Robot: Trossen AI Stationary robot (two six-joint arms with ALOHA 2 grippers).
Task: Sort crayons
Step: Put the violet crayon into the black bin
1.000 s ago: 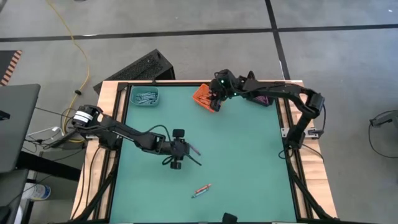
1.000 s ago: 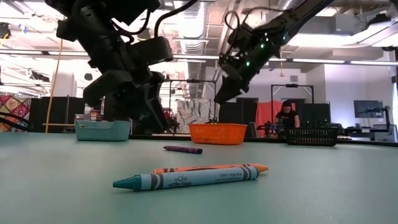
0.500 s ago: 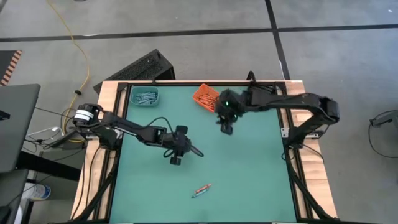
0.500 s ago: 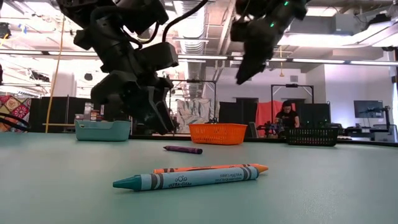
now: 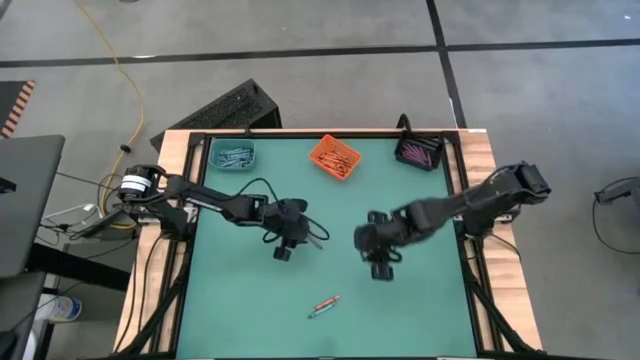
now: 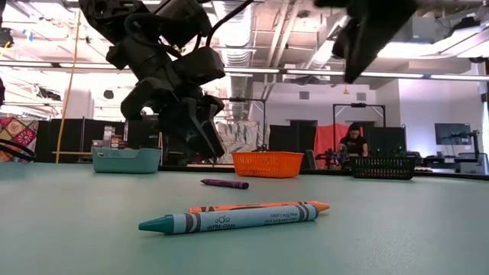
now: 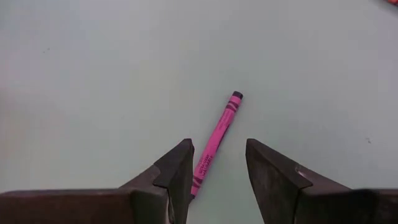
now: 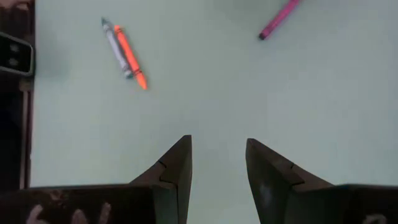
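A pink crayon (image 7: pixel 219 129) lies flat on the green table, also seen as a purple crayon (image 6: pixel 225 183) in the low view. My left gripper (image 7: pixel 217 144) hovers open just above it, one finger on each side of its nearer end, touching nothing. A blue-grey crayon (image 6: pixel 229 219) and an orange crayon (image 6: pixel 263 206) lie side by side near the table's near edge (image 5: pixel 324 305). My right gripper (image 5: pixel 378 255) hangs open and empty high over the table's middle right. Its wrist view shows the crayon pair (image 8: pixel 124 50) and the pink crayon (image 8: pixel 277 18).
Three small bins stand along the far edge: a teal bin (image 5: pixel 233 155) at the left, an orange bin (image 5: pixel 334 157) in the middle and a black bin (image 5: pixel 418 152) at the right, each with crayons inside. A person (image 6: pixel 354 145) sits in the room beyond the table.
My right gripper has swung from over the orange bin at the far edge toward the near edge, ending above the table's middle right, and has tipped further downward. My left gripper has shifted a little toward the pink crayon and turned. The crayons have not moved.
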